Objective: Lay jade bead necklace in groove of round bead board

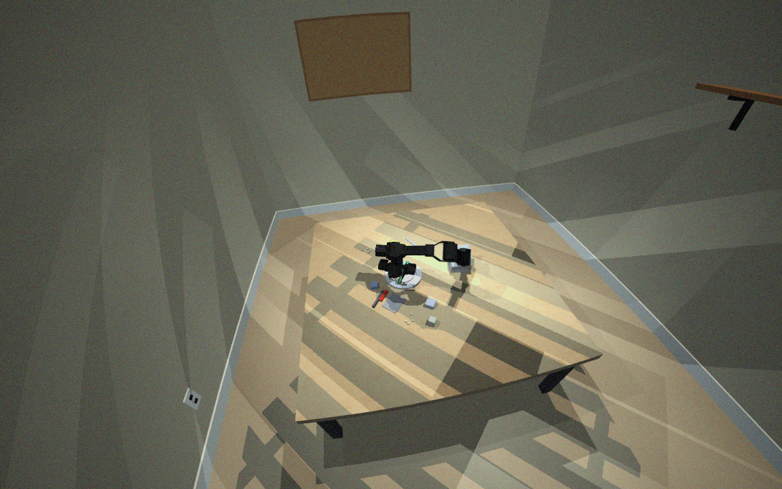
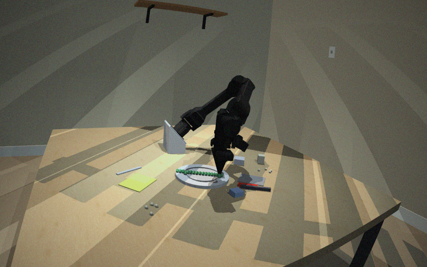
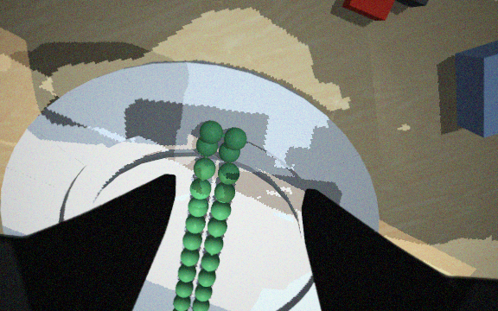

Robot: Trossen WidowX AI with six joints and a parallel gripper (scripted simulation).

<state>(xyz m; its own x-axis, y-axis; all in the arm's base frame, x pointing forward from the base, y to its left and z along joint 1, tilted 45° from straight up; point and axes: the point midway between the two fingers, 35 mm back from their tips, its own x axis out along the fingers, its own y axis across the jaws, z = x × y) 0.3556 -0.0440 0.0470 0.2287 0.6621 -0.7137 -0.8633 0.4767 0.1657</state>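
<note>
While the green bead necklace (image 2: 199, 173) (image 3: 217, 227) lies in two close, nearly parallel strands across the round bead board (image 2: 181, 181) (image 3: 340, 142) (image 1: 416, 280), the gripper (image 2: 219, 174) (image 3: 240, 192) stands over one end of it with its fingers parted and nothing between them. The strands cross the circular groove instead of following it, and their end beads sit beyond it.

The step in hand looks to be taking hold of that end. To do it well, the gripper should centre on the strands, with a finger on either side, sink until the tips nearly reach the board, and close gently so that no bead is flicked out sideways. A low lift should then serve, drawing the strands apart so that the loop opens towards the groove; a hard tug could drag the far end off the board. How near the tips are to the surface is hard to judge, as the arm hides much of the top view and the fingers show dark in the exterior one.

As for containers, the board's groove is the only receiving place in sight, and in the part the wrist view shows, no beads follow its curve; the necklace merely bridges it.
</note>
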